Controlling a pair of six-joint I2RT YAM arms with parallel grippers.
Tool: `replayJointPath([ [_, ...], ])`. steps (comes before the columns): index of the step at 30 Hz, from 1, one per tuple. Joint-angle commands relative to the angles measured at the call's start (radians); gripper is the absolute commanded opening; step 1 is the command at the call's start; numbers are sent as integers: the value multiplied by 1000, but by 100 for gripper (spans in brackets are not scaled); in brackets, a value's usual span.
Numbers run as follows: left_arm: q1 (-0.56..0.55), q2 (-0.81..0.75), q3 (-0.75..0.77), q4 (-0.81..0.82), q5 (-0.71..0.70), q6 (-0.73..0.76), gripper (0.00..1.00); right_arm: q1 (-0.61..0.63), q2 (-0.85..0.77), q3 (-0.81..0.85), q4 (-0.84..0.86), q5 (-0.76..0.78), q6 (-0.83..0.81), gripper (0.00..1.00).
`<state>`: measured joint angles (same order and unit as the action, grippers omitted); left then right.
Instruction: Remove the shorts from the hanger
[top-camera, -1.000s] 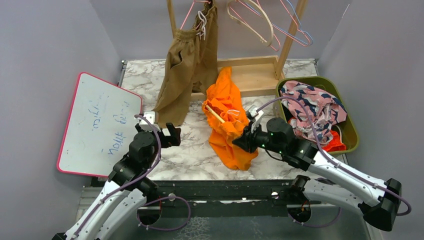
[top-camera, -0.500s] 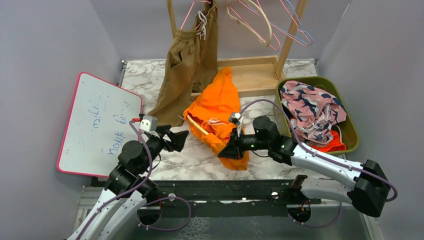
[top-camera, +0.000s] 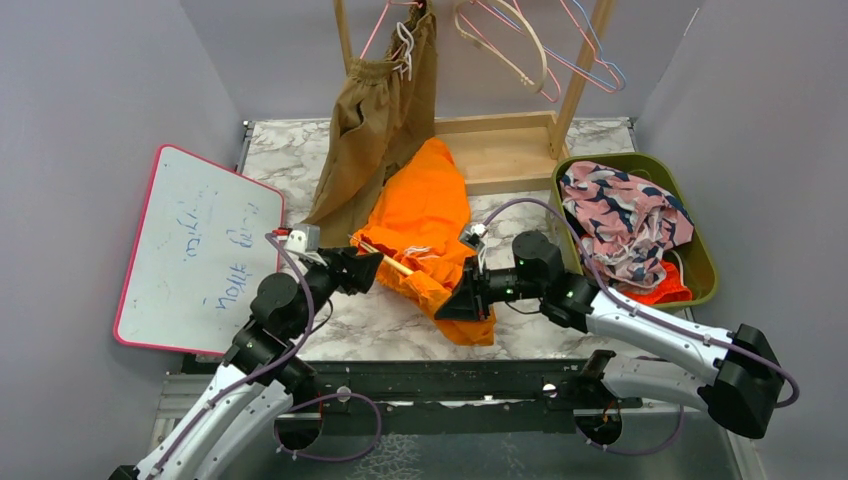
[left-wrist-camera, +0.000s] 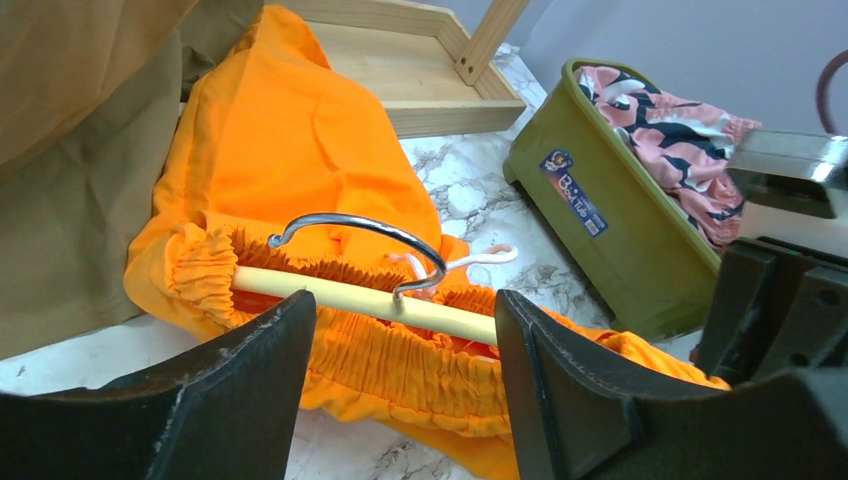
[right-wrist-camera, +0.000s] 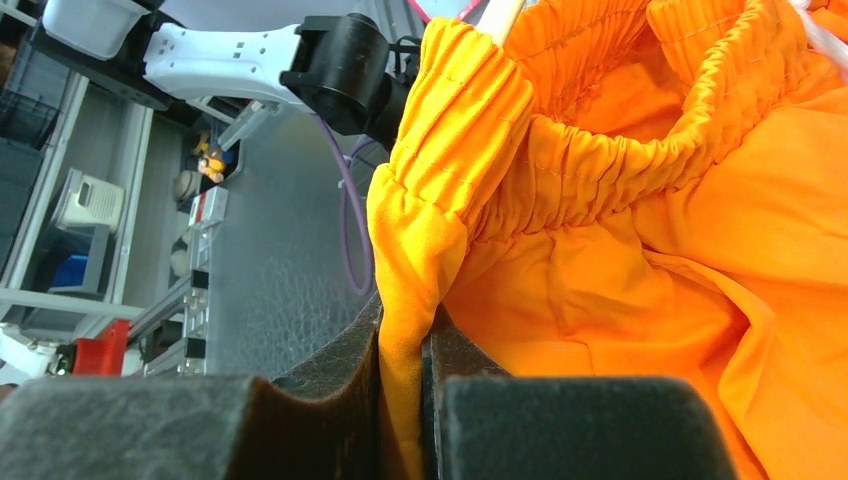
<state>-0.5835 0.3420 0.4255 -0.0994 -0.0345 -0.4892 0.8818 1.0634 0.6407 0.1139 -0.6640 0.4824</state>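
Orange shorts (top-camera: 425, 215): heaped on the worktop (top-camera: 390, 325) on the near side of the rack (top-camera: 510, 150), far tip against the rack's base, waistband end toward the arms.
Hanger (left-wrist-camera: 370, 298): pale wooden bar threaded through the gathered orange waistband, in front of the rack's left half; its metal hook (left-wrist-camera: 370, 228) arches above the bar.
Left tool (top-camera: 366, 266): near-left of the rack, fingers spread, one on each side of the bar's middle; whether they touch it cannot be told.
Right tool (top-camera: 455, 300): in front of the rack, fingers pressed together, pinching a fold of the orange shorts at the waistband edge.
Tan shorts (top-camera: 375, 140): hanging from the rack's top rail at its left post, hem reaching the worktop just beside the orange shorts.
Spare hangers (top-camera: 540, 50): on the rack's rail, toward its right post.
Bin (top-camera: 700, 250): olive green, just right of the rack.
Pink shorts (top-camera: 625, 215): in the bin, dark blotches showing.
Red-orange shorts (top-camera: 665, 290): at the bin's near end, under the pink shorts.
Whiteboard (top-camera: 195, 250): pink-framed, well left of the rack, tilted against the wall.
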Motion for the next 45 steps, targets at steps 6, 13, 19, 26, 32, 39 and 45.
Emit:
replayJointPath([
  [6, 5, 100, -47, 186, 40, -52, 50, 3, -40, 19, 135, -63, 43, 1],
  [13, 5, 121, -90, 280, 37, -57, 31, 3, -53, 10, 148, -85, 56, 1],
  [19, 5, 107, -110, 327, -6, -59, 35, 3, -46, 13, 137, -132, 43, 1],
  [26, 5, 132, -112, 365, -6, -6, 34, 3, -42, 20, 140, -164, 45, 1],
  [32, 5, 118, -116, 388, 4, 22, 0, 3, -47, 27, 120, -155, 41, 1],
  [39, 5, 75, -74, 289, -7, 39, 0, 3, -26, 121, -84, -77, -56, 33],
  [45, 5, 107, 27, 135, -8, 46, 0, 3, -46, 230, -285, 96, -159, 70],
])
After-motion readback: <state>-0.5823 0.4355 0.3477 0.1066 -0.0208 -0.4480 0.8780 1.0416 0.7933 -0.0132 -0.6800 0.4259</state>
